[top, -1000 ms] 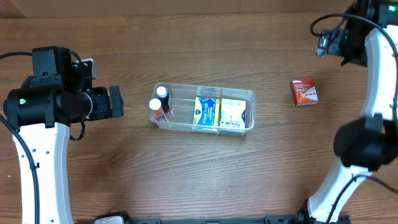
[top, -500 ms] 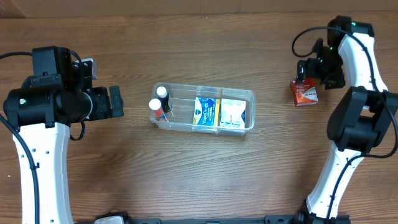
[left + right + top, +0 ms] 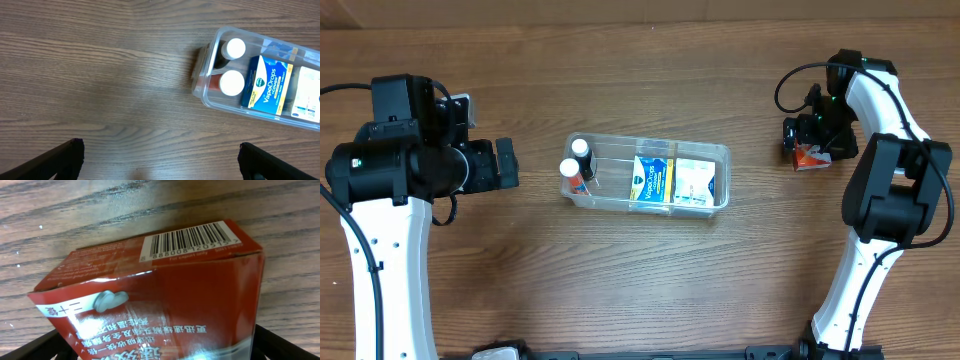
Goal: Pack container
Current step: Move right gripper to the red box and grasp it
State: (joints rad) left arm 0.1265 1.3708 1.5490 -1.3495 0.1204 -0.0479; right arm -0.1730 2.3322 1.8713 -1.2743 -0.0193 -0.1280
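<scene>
The clear plastic container [image 3: 720, 150] sits mid-table and holds two white-capped bottles [image 3: 581, 148] at its left end, a blue VapoDrops box [image 3: 652, 180] and a white box [image 3: 694, 184]. Its left end also shows in the left wrist view [image 3: 205, 95]. A red box [image 3: 809, 158] lies on the table at the far right. My right gripper [image 3: 808, 145] is down over it, open, with a finger on each side of the box [image 3: 165, 295]. My left gripper [image 3: 506, 165] is open and empty, left of the container.
The table is brown wood [image 3: 640, 270]. The right arm's cable [image 3: 790, 85] loops above the red box. In the left wrist view bare wood [image 3: 100, 75] lies between my fingers and the container.
My right arm has swung from the far right corner down and left onto the red box, which its jaws now straddle. The left arm and the container have not moved.
</scene>
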